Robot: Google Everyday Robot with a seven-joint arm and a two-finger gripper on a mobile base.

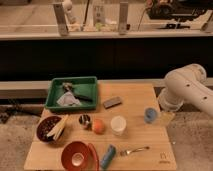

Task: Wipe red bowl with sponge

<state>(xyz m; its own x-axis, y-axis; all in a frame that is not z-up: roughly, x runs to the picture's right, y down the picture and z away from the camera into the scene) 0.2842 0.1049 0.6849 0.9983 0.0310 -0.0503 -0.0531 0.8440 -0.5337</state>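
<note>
My gripper (166, 116) hangs at the right edge of the table (155, 159), low under my white arm (187, 87), which bends in from the right. Whether it is spread or closed I cannot tell from here, and I see nothing in it. It is just beside the blue cup (150, 115), on that cup's right.

The red bowl (75, 153) sits upright at the front edge, left of centre, its pale middle facing up. The sponge (108, 156) lies flat just right of it, near but apart, its long side running roughly front to back. Both are well apart from my gripper, across the table toward the front left.

The fork (134, 149) lies right of the sponge, tines toward it. Behind these stand 3 small things in a row: a metal cup (84, 120), an orange (98, 126) and a white cup (118, 125). The dark bowl (44, 131) with pale sticks is at the left edge, behind the red bowl. A green tray (55, 103) holding odds and ends fills the back left corner, and 1 grey block (112, 102) lies just right of it.
</note>
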